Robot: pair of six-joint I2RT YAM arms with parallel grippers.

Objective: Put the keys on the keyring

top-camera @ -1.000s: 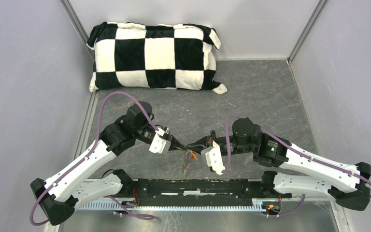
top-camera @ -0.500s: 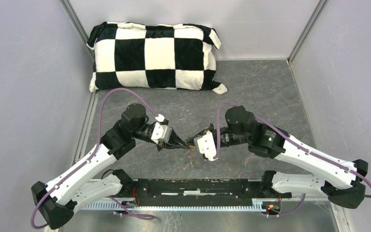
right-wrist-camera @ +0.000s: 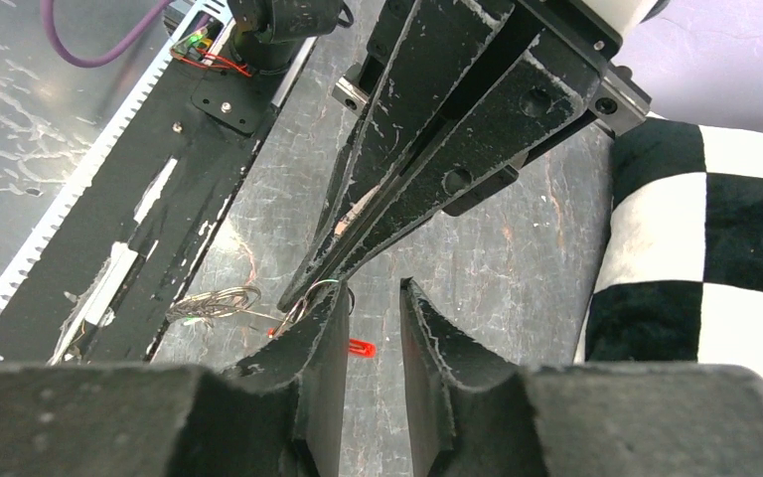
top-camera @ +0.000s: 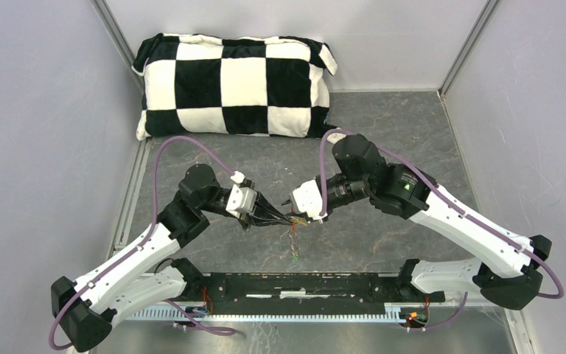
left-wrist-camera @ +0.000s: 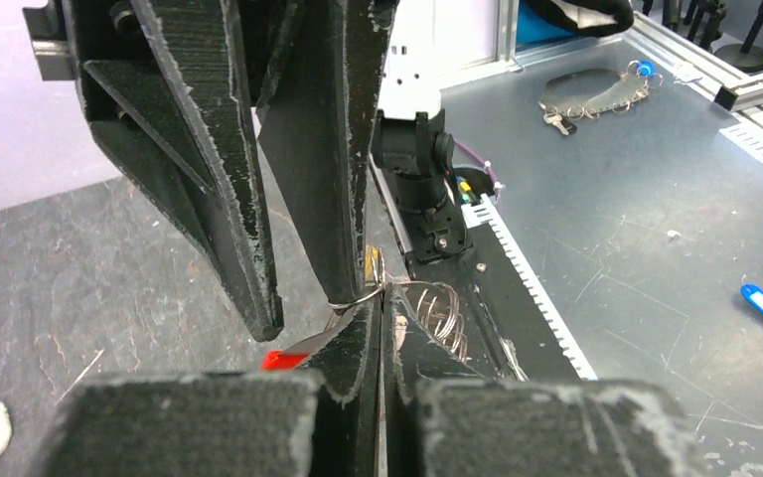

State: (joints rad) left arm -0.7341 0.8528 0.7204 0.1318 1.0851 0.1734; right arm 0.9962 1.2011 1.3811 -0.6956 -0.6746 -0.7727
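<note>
Left claw (left-wrist-camera: pixel 379 313) pinched closed, right claw (right-wrist-camera: pixel 375 298) slightly parted, tips nearly touching.

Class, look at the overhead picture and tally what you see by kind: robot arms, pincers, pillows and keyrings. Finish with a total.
Robot arms: 2, the left arm and the right arm
Pincers: 2, the left pincer and the right pincer
Pillows: 1, the black and white pillow
Keyrings: 1, the keyring hanging where the pincers meet
Total: 6

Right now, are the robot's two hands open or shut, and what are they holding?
Left gripper: shut on the keyring.
Right gripper: open, holding nothing.
</note>
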